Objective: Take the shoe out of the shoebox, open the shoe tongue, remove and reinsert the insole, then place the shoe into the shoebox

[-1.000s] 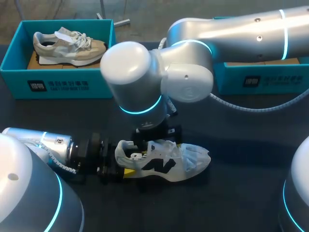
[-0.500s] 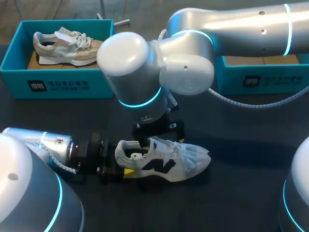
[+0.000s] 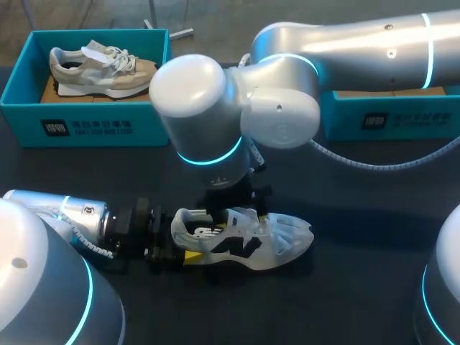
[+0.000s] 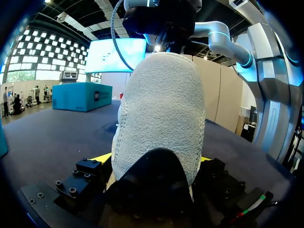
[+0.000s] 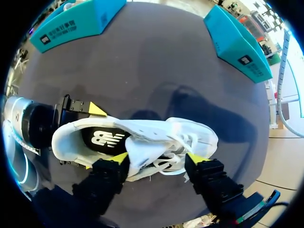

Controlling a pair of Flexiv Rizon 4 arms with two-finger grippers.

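Note:
A white shoe with a dark side logo stands upright on the dark table, toe to the right. My left gripper lies low at its heel. In the left wrist view the grey heel fills the space between the yellow tips, and the left gripper is shut on it. My right arm hangs over the shoe's middle. The right gripper stands open astride the tongue and laces, with one tip against the tongue's edge. In the head view the right wrist partly hides the right gripper.
A teal shoebox at the back left holds a beige shoe. A second teal box stands at the back right, partly hidden by my right arm. Bare dark table lies to the right of the white shoe.
My right wrist has shifted slightly over the shoe and its fingers have drawn closer together around the tongue. The left gripper and the shoe have kept still.

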